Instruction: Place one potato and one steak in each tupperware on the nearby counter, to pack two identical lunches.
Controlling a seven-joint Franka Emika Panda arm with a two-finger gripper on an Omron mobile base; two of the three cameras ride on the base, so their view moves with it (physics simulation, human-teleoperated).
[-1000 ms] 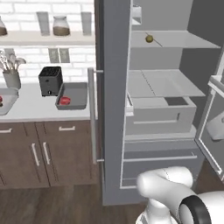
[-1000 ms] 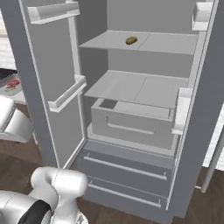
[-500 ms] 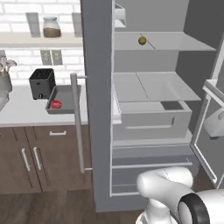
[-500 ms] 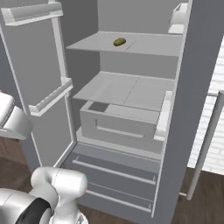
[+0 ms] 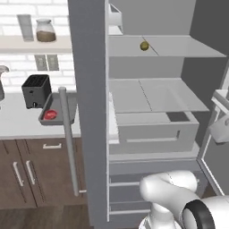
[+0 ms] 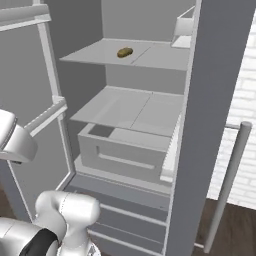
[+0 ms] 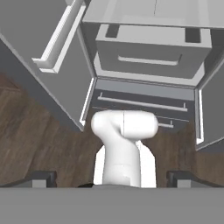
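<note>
The robot's arm (image 5: 172, 192) is glossy white with smooth, rounded, tube-like segments. A dark ring (image 5: 197, 217) marks one joint, and the end effector's (image 7: 112, 178) finger tips (image 7: 41, 178) are small, dark grey blocks.

No text, label, brand, number or sign is showing legibly on any surface, though the small glass jar with brown contents (image 5: 45, 30) may be too blurred to tell.

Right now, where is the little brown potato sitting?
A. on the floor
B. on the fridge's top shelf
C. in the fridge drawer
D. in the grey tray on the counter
B: the potato lies on the top shelf inside the open fridge.
</note>
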